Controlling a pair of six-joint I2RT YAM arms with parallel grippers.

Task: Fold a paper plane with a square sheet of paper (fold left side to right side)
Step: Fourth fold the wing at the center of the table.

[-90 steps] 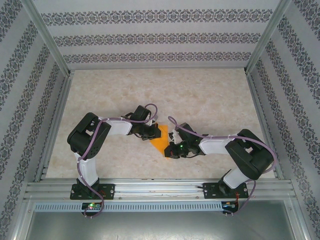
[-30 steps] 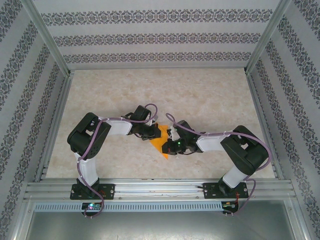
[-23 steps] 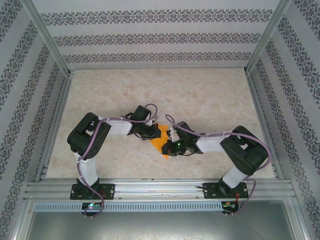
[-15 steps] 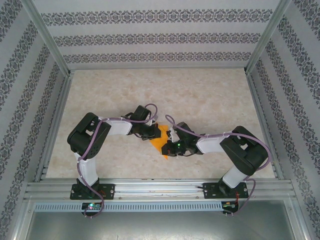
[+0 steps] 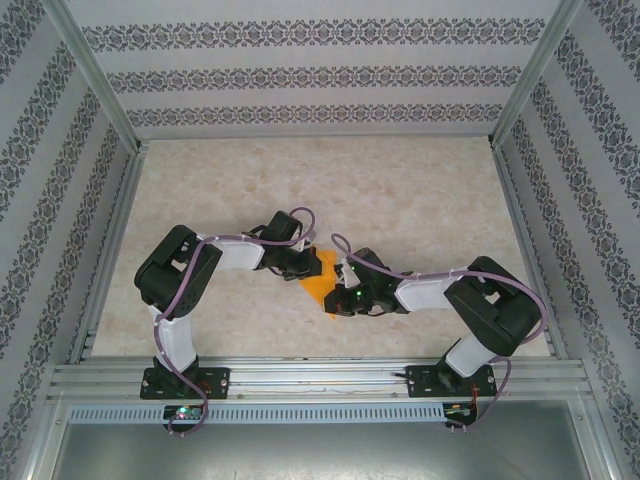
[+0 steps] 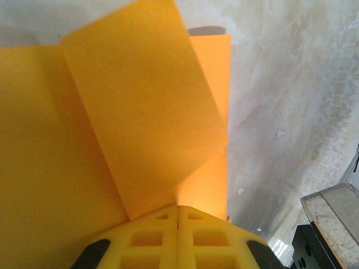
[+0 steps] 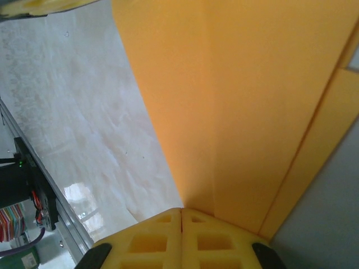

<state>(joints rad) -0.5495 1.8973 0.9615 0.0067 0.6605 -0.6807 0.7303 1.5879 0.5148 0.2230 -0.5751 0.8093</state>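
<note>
Marbled tabletop point(image 5: 400, 200), patterned walls round it. Nearest me, my right gripper point(image 5: 342, 297) has crept in toward the left one over the last seconds, forearm swung round. Its fingers are pressed together, pressing down on the square sheet of paper point(image 5: 320, 278) at its near point, I think; contact is hard to see. Paper lies mid-table between both wrists: bright orange, already an angular layered shape, long crease running away, one flap standing up. Farther off, my left gripper point(image 5: 303, 264) is closed on that raised flap. Reads as crease tightening, no dart yet.
</note>
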